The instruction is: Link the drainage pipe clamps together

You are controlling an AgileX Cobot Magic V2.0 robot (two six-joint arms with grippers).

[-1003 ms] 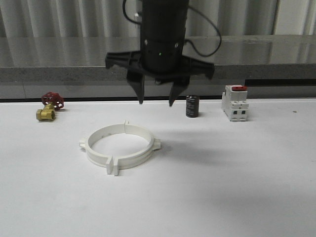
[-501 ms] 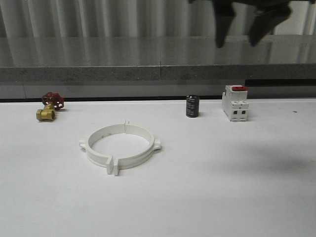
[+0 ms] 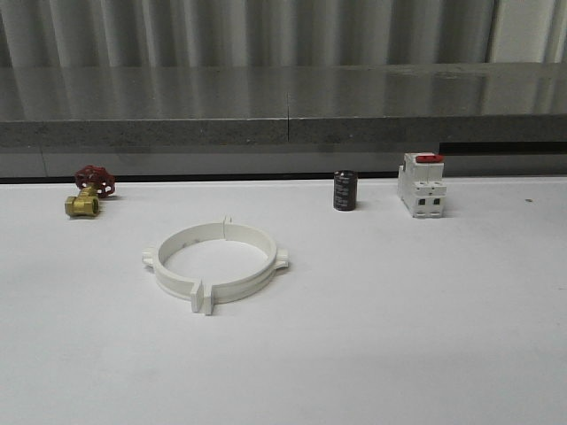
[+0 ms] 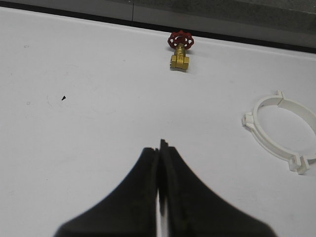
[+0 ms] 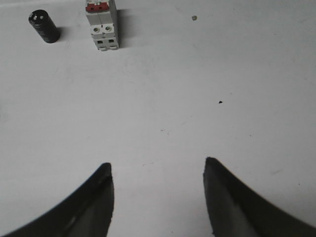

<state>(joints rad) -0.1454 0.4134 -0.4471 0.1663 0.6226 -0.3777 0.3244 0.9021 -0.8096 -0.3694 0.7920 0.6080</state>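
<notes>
1. In my left wrist view, the drainage pipe clamps (image 4: 289,132) run off the picture's edge, so part of the ring is lost.
2. The breaker's (image 3: 421,184) markings are too small to read.

Drainage pipe clamps (image 3: 217,263) lie before valve (image 3: 89,190), capacitor (image 3: 345,190) and breaker (image 3: 421,184).

The white table (image 3: 425,336) carries the drainage pipe clamps (image 3: 215,264), two white half-ring bands lying flat and meeting end to end as one wide ring, left of centre. Toward the far edge, a brass valve with a red handwheel (image 3: 89,189) lies at the left. A small black cylindrical capacitor (image 3: 345,190) stands just beside a white circuit breaker with a red switch (image 3: 421,184) on the right, all well apart from the ring.
</notes>
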